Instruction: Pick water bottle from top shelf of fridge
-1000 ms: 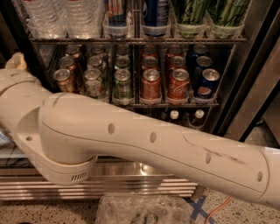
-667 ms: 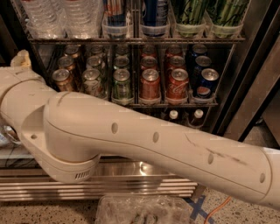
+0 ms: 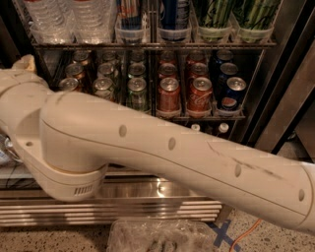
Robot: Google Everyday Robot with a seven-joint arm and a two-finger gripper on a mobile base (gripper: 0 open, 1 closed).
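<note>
Water bottle [image 3: 91, 19] is our target, but we begin at the gripper, which we cannot see. It lies somewhere past the left edge, beyond the pale wrist section [image 3: 19, 78], so we cannot tell whether it is apart or together. From there the arm [image 3: 187, 152] bends at a round elbow joint [image 3: 69, 170] low on the left and runs across to the lower right, covering the bottom part of the fridge [image 3: 280, 74].

We judge that the water bottle stands above and to the right of wherever the gripper is. It is upright, long axis vertical, at the left end of the top shelf [image 3: 162, 46], just beside a second clear ribbed bottle [image 3: 47, 19]. Both are cut off by the upper edge, so caps and most of the labels are hidden.

Right of them stand tall cans in clear tubs [image 3: 172, 33], then green-patterned cans [image 3: 216, 12]. Soda cans [image 3: 169, 93] fill the rack below. The dark slanted bars [image 3: 295, 103] at the right may be the door frame; we cannot tell.
</note>
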